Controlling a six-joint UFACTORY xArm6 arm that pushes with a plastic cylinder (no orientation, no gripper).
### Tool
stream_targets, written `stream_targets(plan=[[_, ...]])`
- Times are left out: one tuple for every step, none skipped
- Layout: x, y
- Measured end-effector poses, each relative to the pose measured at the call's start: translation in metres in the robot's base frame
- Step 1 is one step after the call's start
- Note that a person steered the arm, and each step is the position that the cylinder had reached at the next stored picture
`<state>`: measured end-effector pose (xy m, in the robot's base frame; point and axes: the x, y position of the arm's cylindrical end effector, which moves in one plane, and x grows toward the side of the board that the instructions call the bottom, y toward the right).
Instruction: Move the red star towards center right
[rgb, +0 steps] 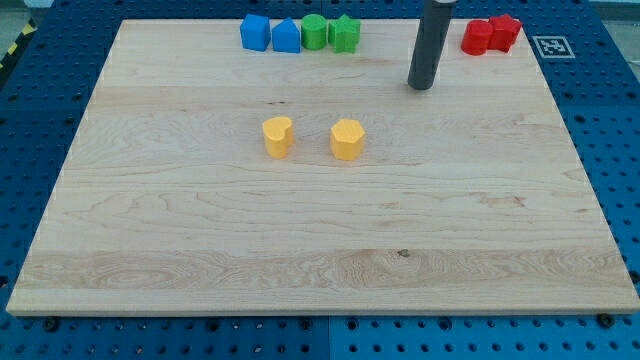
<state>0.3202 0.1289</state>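
Two red blocks sit touching at the view's top right edge of the wooden board (320, 260). The left one (477, 38) is rounded and the right one (505, 32) has a notched, star-like outline, though the shapes are hard to make out. My tip (421, 86) rests on the board to the left of and slightly below the red pair, about a block's width away from the nearer one and touching neither.
Along the top edge stand a blue block (255, 33), a blue house-shaped block (286, 36), a green round block (314, 31) and a green star-like block (344, 33). A yellow heart (277, 136) and a yellow hexagon (347, 139) sit near the centre.
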Motion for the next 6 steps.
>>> stream_targets(plan=[[-0.001,0.000],[-0.014,0.000],[-0.033,0.000],[-0.051,0.000],[-0.072,0.000],[-0.098,0.007]])
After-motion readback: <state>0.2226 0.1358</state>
